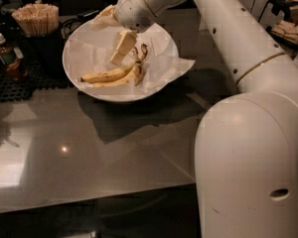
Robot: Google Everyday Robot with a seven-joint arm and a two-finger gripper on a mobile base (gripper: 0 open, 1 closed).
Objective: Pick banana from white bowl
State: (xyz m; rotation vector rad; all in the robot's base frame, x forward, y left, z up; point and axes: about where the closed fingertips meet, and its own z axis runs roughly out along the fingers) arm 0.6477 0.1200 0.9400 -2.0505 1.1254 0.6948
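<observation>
The hand (111, 37) hangs over the white bowl (73, 79) on the desk (89, 148), its fingers spread apart. One finger's tip is just above the banana (107, 76).

The wide, round, smooth white bowl (70, 78) holds a crumpled white paper liner (165, 66) of the same shade. Inside the bowl, the curved yellow banana (107, 76) carries brown freckles and blackened tips. Above the bowl's far part hang the robot's pale cream jaws, on a glossy white arm (248, 38) ringed by a thin tan band. Under the bowl, the polished surface (89, 157) is grey-brown. Left of the bowl are a black mesh mat (15, 86), a small amber bottle (6, 56) with a white cap, and pale tan wooden sticks (37, 19) in a black holder (45, 48).
</observation>
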